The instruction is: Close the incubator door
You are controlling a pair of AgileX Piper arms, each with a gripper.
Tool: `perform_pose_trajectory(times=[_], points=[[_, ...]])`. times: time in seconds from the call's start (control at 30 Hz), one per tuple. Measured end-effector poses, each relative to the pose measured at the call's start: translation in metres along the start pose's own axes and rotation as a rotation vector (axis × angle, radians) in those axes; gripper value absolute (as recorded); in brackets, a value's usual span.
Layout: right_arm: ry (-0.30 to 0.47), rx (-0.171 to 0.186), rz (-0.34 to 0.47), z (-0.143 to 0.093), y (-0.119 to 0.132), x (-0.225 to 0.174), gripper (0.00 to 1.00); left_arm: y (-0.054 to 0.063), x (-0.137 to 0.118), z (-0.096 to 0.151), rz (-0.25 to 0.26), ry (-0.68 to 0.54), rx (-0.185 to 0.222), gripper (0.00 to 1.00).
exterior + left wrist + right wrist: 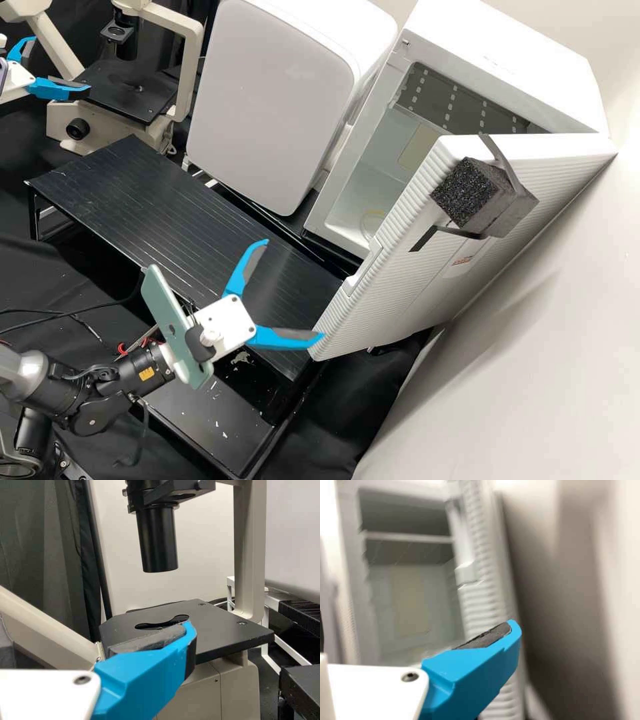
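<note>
High view, incubator: one white incubator [520,60], cavity exposed; its lower front is hidden behind the door.
High view, incubator door: one ribbed door [400,287], swung wide open at the right of the cavity; one block of black foam [467,193] on its face, with two dark strips [500,160] beside it.
High view, door label: one small printed label [461,261] below the foam.
High view, right hand: one right hand [295,289], open, two blue fingers spread, nothing between them. One fingertip overlaps the lower door corner; contact cannot be confirmed.
High view, left hand: one left hand [61,64], open, two blue fingers apart; its rear is cut off by the frame edge.
High view, phone: one green phone [160,293], mounted behind the right hand.
High view, appliance: one white unit [273,100] with a flat front, beside the incubator.
High view, table: one black ribbed table [120,180], partly covered by the right hand.
High view, microscope: one microscope [130,90], top cropped.
Left wrist view, finger: one blue finger in front of the black stage [210,625].
Right wrist view, finger: one blue finger in front of the ribbed door edge; incubator cavity beyond, one shelf edge [407,537] crossing it.
</note>
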Motion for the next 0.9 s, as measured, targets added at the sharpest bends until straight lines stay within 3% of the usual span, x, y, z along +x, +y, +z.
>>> perform_pose_trajectory(times=[0.17, 0.37, 0.57, 0.77, 0.9], points=[[-0.037, 0.0, 0.016, 0.009, -0.002, 0.012, 1.0, 0.0, 0.0, 0.0, 0.0, 0.0, 0.0, 1.0], [-0.088, -0.049, -0.041, 0.027, -0.016, 0.036, 1.0, 0.0, 0.0, 0.0, 0.0, 0.0, 0.0, 1.0], [-0.117, -0.079, -0.045, 0.036, -0.02, 0.049, 1.0, 0.0, 0.0, 0.0, 0.0, 0.0, 0.0, 1.0], [-0.109, -0.079, -0.039, 0.035, -0.019, 0.05, 1.0, 0.0, 0.0, 0.0, 0.0, 0.0, 0.0, 1.0], [-0.097, -0.043, -0.04, 0.032, -0.019, 0.05, 1.0, 0.0, 0.0, 0.0, 0.0, 0.0, 0.0, 1.0]])
